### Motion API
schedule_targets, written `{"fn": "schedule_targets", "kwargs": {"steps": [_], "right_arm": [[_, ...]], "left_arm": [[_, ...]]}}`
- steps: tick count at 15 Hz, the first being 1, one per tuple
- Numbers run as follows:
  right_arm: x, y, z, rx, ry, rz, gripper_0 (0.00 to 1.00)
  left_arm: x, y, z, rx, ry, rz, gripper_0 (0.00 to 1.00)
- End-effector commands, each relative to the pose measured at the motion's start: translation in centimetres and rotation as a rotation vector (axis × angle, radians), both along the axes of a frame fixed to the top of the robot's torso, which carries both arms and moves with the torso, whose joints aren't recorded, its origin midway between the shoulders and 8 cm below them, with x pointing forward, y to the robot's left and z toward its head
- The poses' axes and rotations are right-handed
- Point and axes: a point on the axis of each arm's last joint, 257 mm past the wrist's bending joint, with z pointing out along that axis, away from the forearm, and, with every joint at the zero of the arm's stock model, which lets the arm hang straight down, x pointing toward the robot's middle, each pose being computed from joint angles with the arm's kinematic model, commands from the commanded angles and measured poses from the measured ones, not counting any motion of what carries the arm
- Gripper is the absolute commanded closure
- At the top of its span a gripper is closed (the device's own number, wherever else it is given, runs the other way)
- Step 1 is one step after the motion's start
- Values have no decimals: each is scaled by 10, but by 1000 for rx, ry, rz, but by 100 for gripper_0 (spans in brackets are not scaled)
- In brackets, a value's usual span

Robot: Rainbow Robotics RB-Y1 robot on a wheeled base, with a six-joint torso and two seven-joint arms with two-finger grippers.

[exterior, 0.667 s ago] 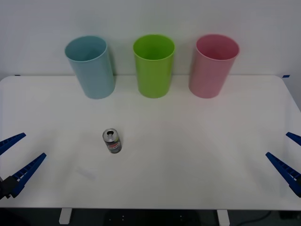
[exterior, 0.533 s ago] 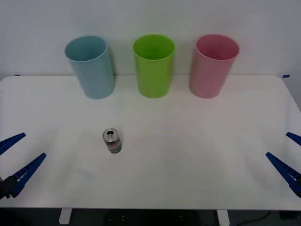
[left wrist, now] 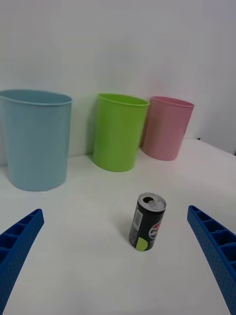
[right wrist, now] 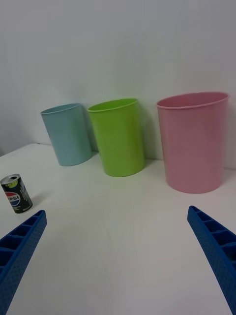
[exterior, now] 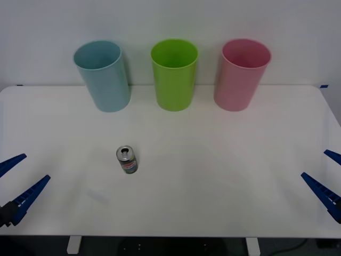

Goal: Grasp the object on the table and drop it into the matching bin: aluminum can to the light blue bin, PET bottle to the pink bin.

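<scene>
The aluminum can [exterior: 127,160] stands upright on the table [exterior: 213,160], on the left half and toward the near side, well apart from everything else. Its opened top faces up and nothing touches it. At the far edge stand three bins in a row: the light blue bin [exterior: 102,76] on the left, straight beyond the can, then a lime green bin [exterior: 174,73] in the middle, and the pink bin [exterior: 241,73] on the right.

The left gripper [exterior: 16,184] is at the near left corner, with its blue fingers spread wide and holding nothing. In its wrist view the can [left wrist: 147,222] sits between the two fingers but farther off, so I judge this arm is lined up for the reach. The right gripper [exterior: 329,178] waits at the near right edge, its fingers also spread and empty.

Compared with the earlier frames, the left gripper has slipped slightly lower and toward the near left; the can, the bins and the right gripper have not moved. The change is very small, so I think the grasp has not yet begun.
</scene>
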Motion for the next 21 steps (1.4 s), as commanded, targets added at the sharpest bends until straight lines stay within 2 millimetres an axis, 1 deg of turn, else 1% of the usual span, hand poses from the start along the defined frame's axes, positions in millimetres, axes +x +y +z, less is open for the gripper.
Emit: {"fn": "schedule_targets", "kwargs": {"steps": [1, 5, 10, 15, 19, 21], "right_arm": [[0, 0, 0, 0, 0, 0, 0], [0, 0, 0, 0, 0, 0, 0], [0, 0, 0, 0, 0, 0, 0], [0, 0, 0, 0, 0, 0, 0], [0, 0, 0, 0, 0, 0, 0], [0, 0, 0, 0, 0, 0, 0]], "left_arm": [[0, -4, -24, 51, 54, 1, 0], [3, -12, -48, 91, 115, 1, 0], [13, -28, -67, 110, 137, -12, 0], [36, -41, -93, 160, 95, -40, 0], [53, -60, -114, 200, 69, -78, 0], [63, -73, -120, 194, 68, -102, 0]]}}
